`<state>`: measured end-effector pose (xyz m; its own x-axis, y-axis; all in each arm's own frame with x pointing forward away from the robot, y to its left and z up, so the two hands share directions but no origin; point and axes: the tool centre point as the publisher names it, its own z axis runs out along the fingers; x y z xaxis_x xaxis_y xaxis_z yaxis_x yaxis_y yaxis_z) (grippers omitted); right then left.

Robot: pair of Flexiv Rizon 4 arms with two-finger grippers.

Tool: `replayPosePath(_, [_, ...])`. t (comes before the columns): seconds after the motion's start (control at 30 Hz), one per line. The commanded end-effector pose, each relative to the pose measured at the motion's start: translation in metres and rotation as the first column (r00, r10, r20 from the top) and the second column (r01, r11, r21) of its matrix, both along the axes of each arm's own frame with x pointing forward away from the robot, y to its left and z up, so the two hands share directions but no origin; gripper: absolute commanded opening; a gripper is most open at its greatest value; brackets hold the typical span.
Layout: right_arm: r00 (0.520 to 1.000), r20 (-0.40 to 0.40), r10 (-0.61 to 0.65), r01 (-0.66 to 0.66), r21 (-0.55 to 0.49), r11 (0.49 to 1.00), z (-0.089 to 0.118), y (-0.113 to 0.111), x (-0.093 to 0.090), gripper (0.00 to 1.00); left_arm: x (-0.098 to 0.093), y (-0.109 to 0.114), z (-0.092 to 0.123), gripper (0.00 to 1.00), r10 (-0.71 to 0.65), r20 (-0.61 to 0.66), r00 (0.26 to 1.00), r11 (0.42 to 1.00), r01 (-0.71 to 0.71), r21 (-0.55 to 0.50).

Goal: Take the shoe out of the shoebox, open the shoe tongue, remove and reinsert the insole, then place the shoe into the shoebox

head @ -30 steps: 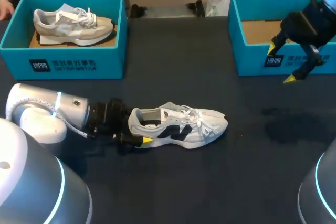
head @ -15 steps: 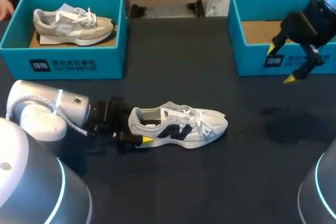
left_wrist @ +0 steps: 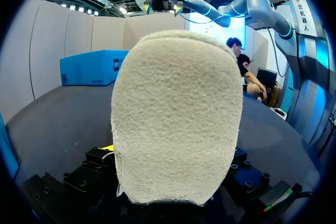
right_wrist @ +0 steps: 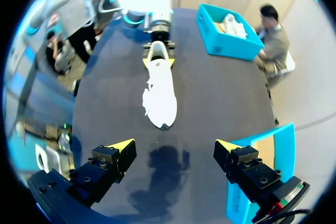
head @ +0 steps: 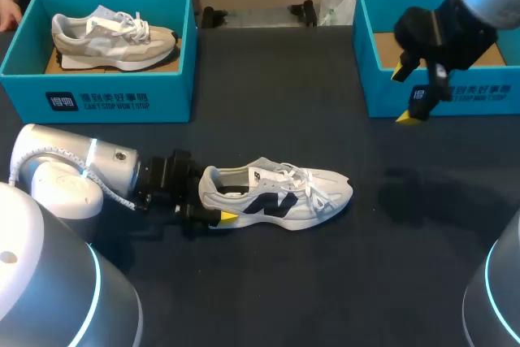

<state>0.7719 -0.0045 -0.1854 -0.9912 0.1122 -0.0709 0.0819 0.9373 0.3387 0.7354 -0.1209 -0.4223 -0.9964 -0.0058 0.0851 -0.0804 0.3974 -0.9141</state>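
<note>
Nearest the robot, the left gripper (head: pixel 213 215) is closed on the heel (head: pixel 210 193) of the white shoe (head: pixel 280 197). The white shoe lies on its sole on the table (head: pixel 325 290), toe pointed away from that arm and well apart from both boxes.

The hold is taken on soft heel material only, so a pull on the tongue (head: pixel 272 175) could twist the white shoe or drag it out of the fingers. The laces (head: pixel 307 181) lie across the tongue, so a fingertip could be snagged in them and the shoe lifted rather than opened.

Further out, the right gripper (head: pixel 404 95) is held above the table just in front of the right shoebox (head: pixel 375 93), its fingers spread wide with nothing between them. If it is brought down at the collar, it could be knocked against the left fingers (little room is left there).

Only 1 yellow tip of the left gripper is shown in the head view, on the near side of the heel. In the left wrist view the heel (left_wrist: pixel 176 119) fills the space between the fingers, and little of them is shown. In the right wrist view the white shoe (right_wrist: pixel 160 95) is seen lengthwise from the toe, with the left arm (right_wrist: pixel 152 11) behind it. The bare cardboard floor of the right shoebox is shown best in the head view. So, farthest off, is the grey shoe (head: pixel 114 38) in the left shoebox (head: pixel 97 101).
</note>
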Motion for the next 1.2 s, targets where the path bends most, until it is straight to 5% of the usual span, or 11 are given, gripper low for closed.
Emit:
replayPosePath(0.03, [0.888,-0.001,-0.459,0.459,-0.036,0.888,-0.002,0.012,-0.017,1.0,0.003,-0.003,-0.004,0.0,-0.004,-0.002,1.0,1.0,0.004,0.003])
replayPosePath(0.1, [0.855,0.012,-0.519,0.519,-0.004,0.855,-0.001,0.017,-0.02,1.0,0.003,-0.003,-0.004,0.0,-0.004,-0.002,1.0,1.0,0.004,0.003])
replayPosePath(0.7, [0.855,0.012,-0.519,0.519,-0.004,0.855,-0.001,0.017,-0.02,1.0,0.003,-0.003,-0.004,0.0,-0.004,-0.002,1.0,1.0,0.004,0.003])
replayPosePath(0.87, [0.657,0.025,-0.753,0.754,-0.04,0.656,-0.002,0.034,-0.006,1.0,0.003,-0.003,-0.004,0.0,-0.004,-0.002,1.0,1.0,0.004,0.003])
replayPosePath(1.0, [0.559,0.037,-0.828,0.829,-0.021,0.559,-0.004,0.05,0.0,1.0,0.003,-0.003,-0.004,0.0,-0.004,-0.002,1.0,1.0,0.004,0.003])
replayPosePath(1.1, [0.43,0.041,-0.902,0.903,-0.007,0.43,-0.005,0.058,-0.001,1.0,0.003,-0.003,-0.004,0.0,-0.004,-0.002,1.0,1.0,0.004,0.003])
replayPosePath(1.2, [0.348,0.03,-0.937,0.937,-0.017,0.348,-0.01,0.069,-0.004,1.0,0.003,-0.003,-0.004,0.0,-0.004,-0.002,1.0,1.0,0.004,0.003])
